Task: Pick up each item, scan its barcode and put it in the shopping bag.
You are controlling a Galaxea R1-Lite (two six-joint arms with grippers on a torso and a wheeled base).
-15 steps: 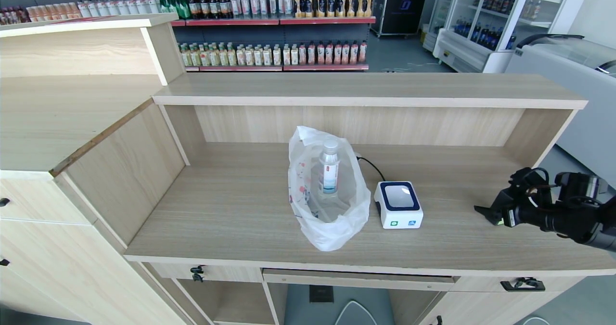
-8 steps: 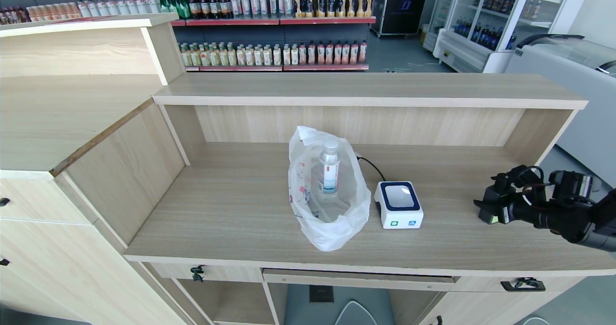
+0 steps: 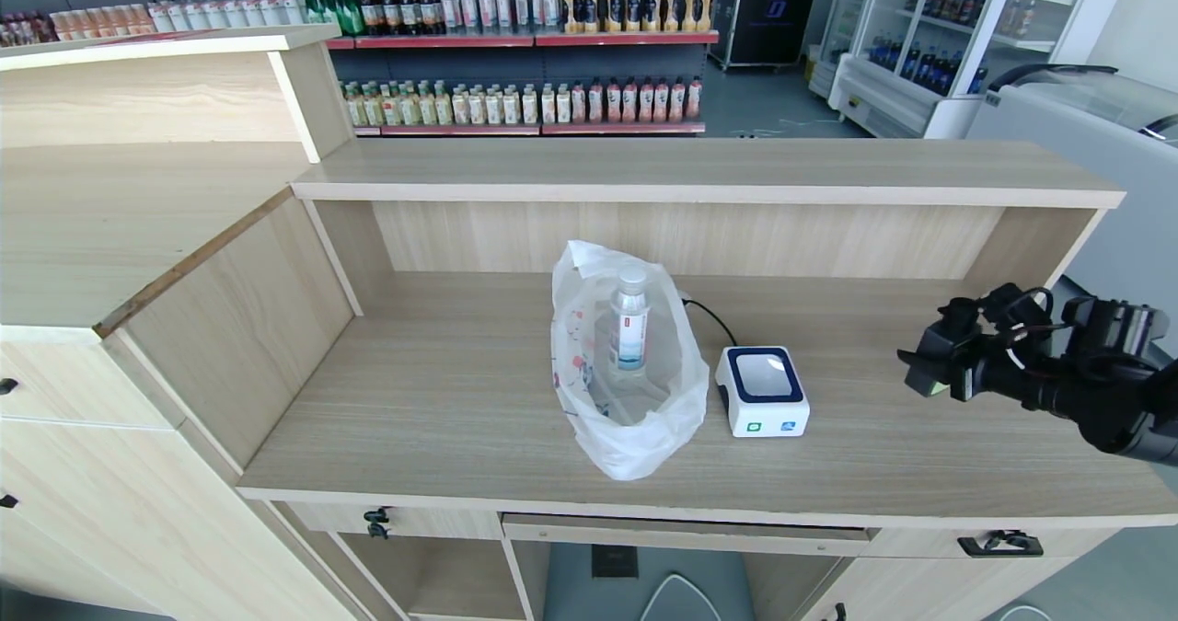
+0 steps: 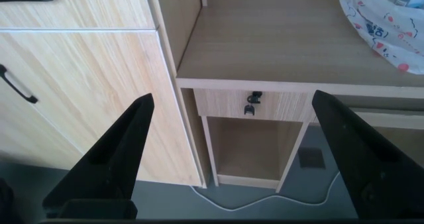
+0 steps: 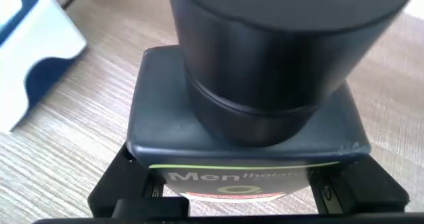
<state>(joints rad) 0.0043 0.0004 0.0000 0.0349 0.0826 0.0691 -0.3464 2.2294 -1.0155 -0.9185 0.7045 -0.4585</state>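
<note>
Right gripper (image 3: 948,365): up it comes off the counter top and a touch to the left since a second ago, its tilt flattening out as it rises.
Grip: clenched on a dark bottle (image 5: 265,85), the fingers pinching the squarish body just below the black cap.
Dark bottle's place: in the air over the right end of the counter (image 3: 442,400), well apart from the scanner.
Scanner (image 3: 762,389): white box with a blue-rimmed window facing up, sitting just right of the bag, its cable running off to the far side.
Shopping bag (image 3: 635,437): standing open mid-counter, a clear water bottle (image 3: 629,327) already upright inside.
Left gripper (image 4: 232,99): fingers spread wide with nothing between them, hanging low off the near-left corner of the counter, by the cabinet doors.
What it means: the pick looks done, and the scan comes next. My read is the bottle has to travel left and turn its barcode down over that window before it goes into the bag.
</note>
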